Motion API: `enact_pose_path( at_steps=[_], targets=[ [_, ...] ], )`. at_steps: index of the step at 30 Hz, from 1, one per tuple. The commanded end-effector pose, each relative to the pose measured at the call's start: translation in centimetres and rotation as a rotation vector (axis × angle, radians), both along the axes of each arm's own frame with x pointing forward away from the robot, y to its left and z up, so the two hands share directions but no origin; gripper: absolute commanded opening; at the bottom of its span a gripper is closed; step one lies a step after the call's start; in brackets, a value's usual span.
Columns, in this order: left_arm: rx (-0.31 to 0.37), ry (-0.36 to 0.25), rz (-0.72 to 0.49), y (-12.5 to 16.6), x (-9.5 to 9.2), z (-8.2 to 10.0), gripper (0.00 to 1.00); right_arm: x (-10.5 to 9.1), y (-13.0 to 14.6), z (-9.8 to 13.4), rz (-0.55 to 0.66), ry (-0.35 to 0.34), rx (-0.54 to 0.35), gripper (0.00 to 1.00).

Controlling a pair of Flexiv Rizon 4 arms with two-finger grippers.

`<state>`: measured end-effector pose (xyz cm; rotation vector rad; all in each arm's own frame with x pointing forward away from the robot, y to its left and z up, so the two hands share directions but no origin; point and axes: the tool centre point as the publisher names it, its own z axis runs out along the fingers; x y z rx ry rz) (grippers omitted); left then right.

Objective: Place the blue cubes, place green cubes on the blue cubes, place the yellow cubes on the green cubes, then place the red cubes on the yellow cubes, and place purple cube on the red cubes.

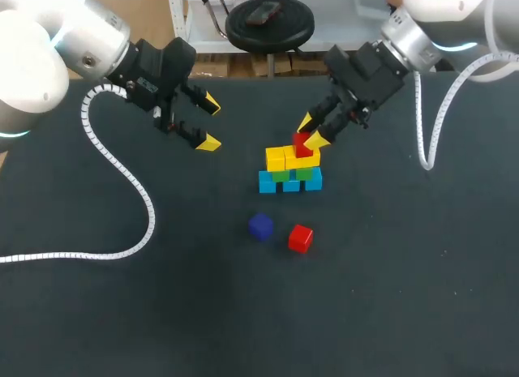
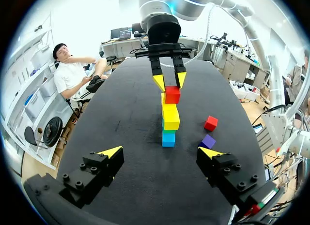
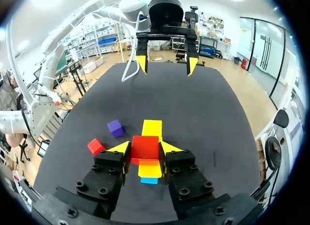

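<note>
The right hand (image 1: 312,138) grips a red cube (image 1: 302,143), on or just above the yellow cubes (image 1: 276,159); I can't tell which. The left hand (image 1: 210,123) hangs open, well aside. A spare red cube (image 1: 300,237) and the purple cube (image 1: 260,226) lie on the bench (image 1: 405,296). My worry: released off-centre, or with a fingertip catching a yellow cube as it opens, the tiers could topple.

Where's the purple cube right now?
Head view: the purple cube lies on the table, just left of the loose red cube, on the stack's near side.
</note>
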<state>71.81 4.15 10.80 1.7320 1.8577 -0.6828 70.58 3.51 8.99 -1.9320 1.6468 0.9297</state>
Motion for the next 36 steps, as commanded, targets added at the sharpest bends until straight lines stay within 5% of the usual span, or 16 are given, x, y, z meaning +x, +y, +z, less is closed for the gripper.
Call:
enact_pose_path(
  at_steps=[1, 26, 27, 32, 34, 36],
  targets=[
    [-0.002, 0.001, -0.004, 0.07, 0.16, -0.05, 1.0, 0.17, 0.04, -0.02, 0.001, 0.001, 0.001, 0.0],
    [-0.002, 0.001, -0.004, 0.07, 0.16, -0.05, 1.0, 0.59, 0.08, -0.12, -0.007, 0.007, -0.005, 0.03],
    [-0.002, 0.001, -0.004, 0.07, 0.16, -0.05, 1.0, 0.6, 0.08, -0.12, -0.007, 0.008, -0.005, 0.06],
    [-0.002, 0.001, -0.004, 0.07, 0.16, -0.05, 1.0, 0.6, 0.18, -0.22, -0.007, 0.015, -0.007, 0.55],
    [-0.002, 0.001, -0.004, 0.07, 0.16, -0.05, 1.0, 0.65, 0.19, -0.26, -0.009, 0.02, -0.008, 1.0],
    [-0.002, 0.001, -0.004, 0.07, 0.16, -0.05, 1.0, 0.68, 0.17, -0.27, -0.013, 0.025, -0.006, 1.0]
  ],
)
